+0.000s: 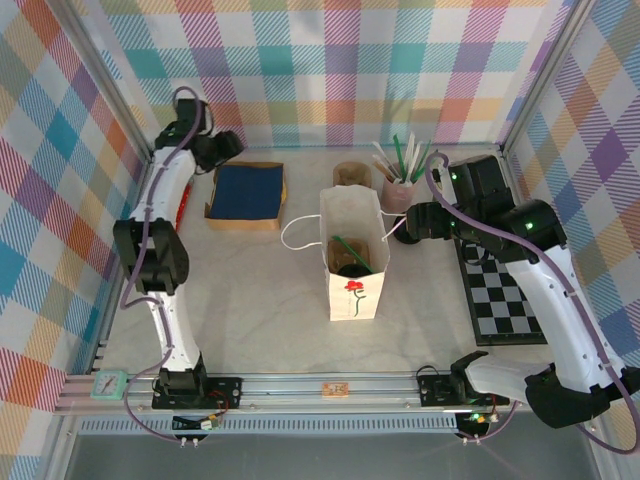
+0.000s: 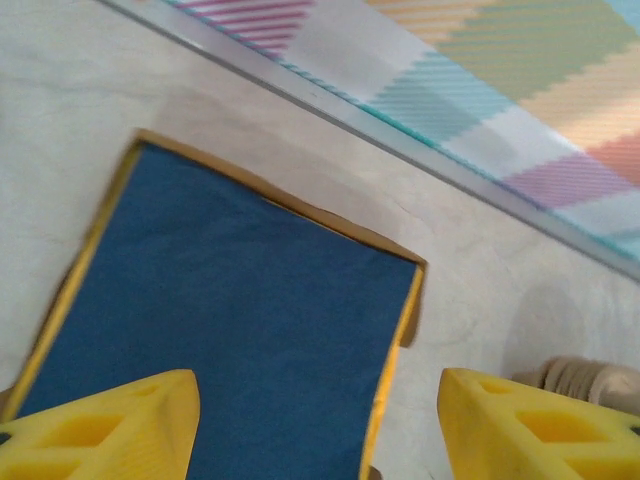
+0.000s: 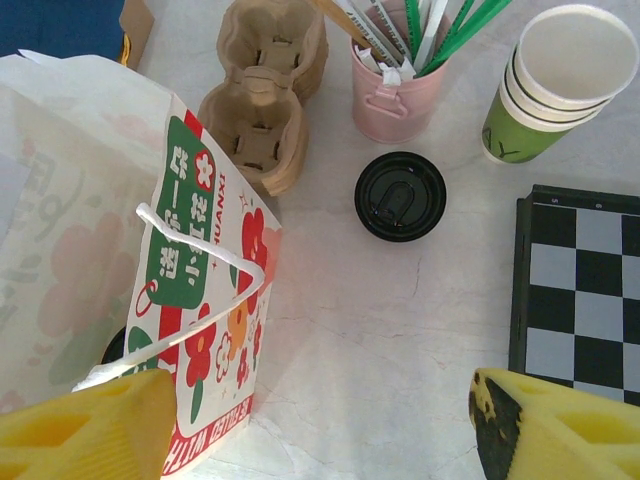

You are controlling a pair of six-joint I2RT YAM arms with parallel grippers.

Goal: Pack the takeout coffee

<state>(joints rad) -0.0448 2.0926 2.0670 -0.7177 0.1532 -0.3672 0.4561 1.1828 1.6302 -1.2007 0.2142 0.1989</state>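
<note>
Since the coffee (image 1: 349, 262) seems to sit low inside the bag (image 1: 355, 292), its dark round top only dimly seen, the packing looks done. Left gripper (image 2: 315, 405) and right gripper (image 3: 320, 425) both gape wide, holding nothing. The bag is thin white paper, floral-printed, with string handles; a glossy spare lid (image 3: 400, 196) lies beside.

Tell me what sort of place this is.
Likely a mock café takeout counter inside a robot test booth: a white paper bag, stacked paper cups, a pink pot of straws and cardboard cup carriers sit on a table, boxed in by plaid walls.
</note>
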